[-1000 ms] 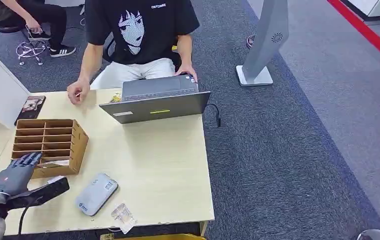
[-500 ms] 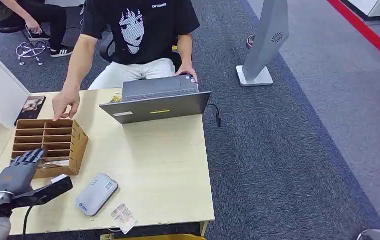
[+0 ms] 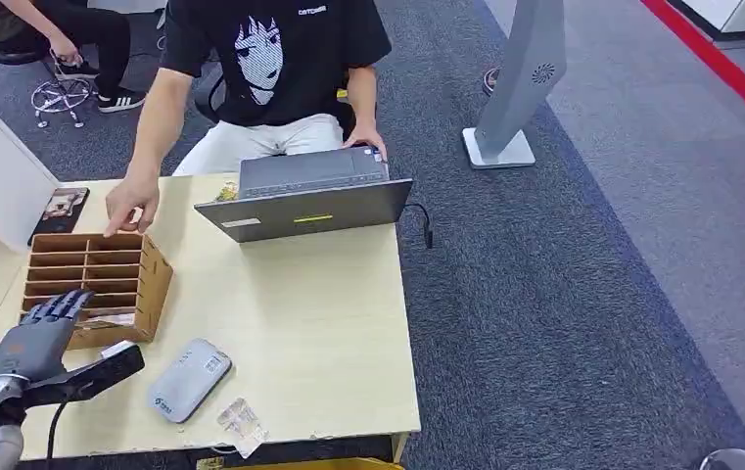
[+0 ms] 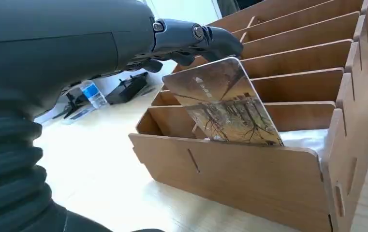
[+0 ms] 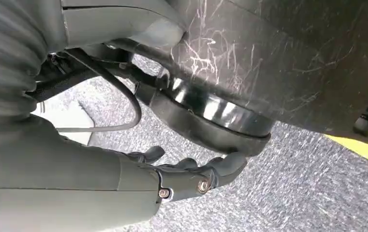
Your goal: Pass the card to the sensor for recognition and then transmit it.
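Card (image 4: 225, 106): one, standing tilted in the nearest slot of the wooden rack (image 3: 104, 279), at the table's left. Left hand (image 3: 40, 328) reaches from the near side, fingertips (image 4: 220, 43) touching its raised edge; firm grasp cannot be told. Right hand (image 5: 191, 176) hangs low, fingers loosely apart, holding nothing. Sensor (image 3: 189, 379): one, right of the left hand.

Bare pale wooden worktop (image 3: 309, 313) lies open between the brown slotted wooden card rack (image 3: 104, 284), the grey open laptop (image 3: 309, 201) and the flat grey card reader (image 3: 189, 379), while a person's hand (image 3: 131, 204) rests at the rack's far edge.
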Motion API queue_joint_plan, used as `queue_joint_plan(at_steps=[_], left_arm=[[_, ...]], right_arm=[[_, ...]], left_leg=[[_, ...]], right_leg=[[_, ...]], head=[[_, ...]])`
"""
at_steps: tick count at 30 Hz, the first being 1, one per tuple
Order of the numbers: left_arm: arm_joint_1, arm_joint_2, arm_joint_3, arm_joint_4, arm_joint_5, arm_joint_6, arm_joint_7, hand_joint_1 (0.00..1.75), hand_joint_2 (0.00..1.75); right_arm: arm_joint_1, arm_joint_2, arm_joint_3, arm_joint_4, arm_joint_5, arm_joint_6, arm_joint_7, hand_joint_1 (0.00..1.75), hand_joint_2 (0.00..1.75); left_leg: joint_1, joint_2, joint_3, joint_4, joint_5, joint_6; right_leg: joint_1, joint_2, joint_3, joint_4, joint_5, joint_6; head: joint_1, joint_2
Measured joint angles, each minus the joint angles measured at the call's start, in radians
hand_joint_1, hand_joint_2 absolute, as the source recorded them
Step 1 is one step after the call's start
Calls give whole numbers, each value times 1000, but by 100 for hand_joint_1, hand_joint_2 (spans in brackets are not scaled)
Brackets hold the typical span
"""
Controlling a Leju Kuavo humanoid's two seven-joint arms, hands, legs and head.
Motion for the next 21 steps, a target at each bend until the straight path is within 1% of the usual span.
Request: queue_joint_plan(at_steps=[4,5,6,7,9,15,21], left_arm=[[0,0,0,0,0,0,0,2,175],[0,0,0,0,0,0,0,17,175],[0,0,0,0,0,0,0,110,175],[1,0,0,0,0,0,0,175,175],[1,0,0,0,0,0,0,175,175],[3,0,0,0,-7,1,1,175,175],[-1,0,0,-1,-13,16,3,175,175]], right_arm=[[0,-2,3,-1,-1,0,0,0,175],[0,-2,3,-2,-1,0,1,0,175],[0,-3,4,-2,-2,0,1,0,175],[0,-4,4,-3,-5,0,2,0,175],[0,-5,7,-6,-19,0,5,0,175],[0,-13,27,-13,-42,-62,6,0,175],[0,-17,33,-19,-52,-68,6,0,175]], left_leg=[[0,0,0,0,0,0],[0,0,0,0,0,0],[0,0,0,0,0,0],[0,0,0,0,0,0],[0,0,0,0,0,0],[0,0,0,0,0,0],[0,0,0,0,0,0]], right_leg=[[0,0,0,0,0,0],[0,0,0,0,0,0],[0,0,0,0,0,0],[0,0,0,0,0,0],[0,0,0,0,0,0],[0,0,0,0,0,0],[0,0,0,0,0,0]], head=[[0,0],[0,0],[0,0],[0,0],[0,0],[0,0],[0,0]])
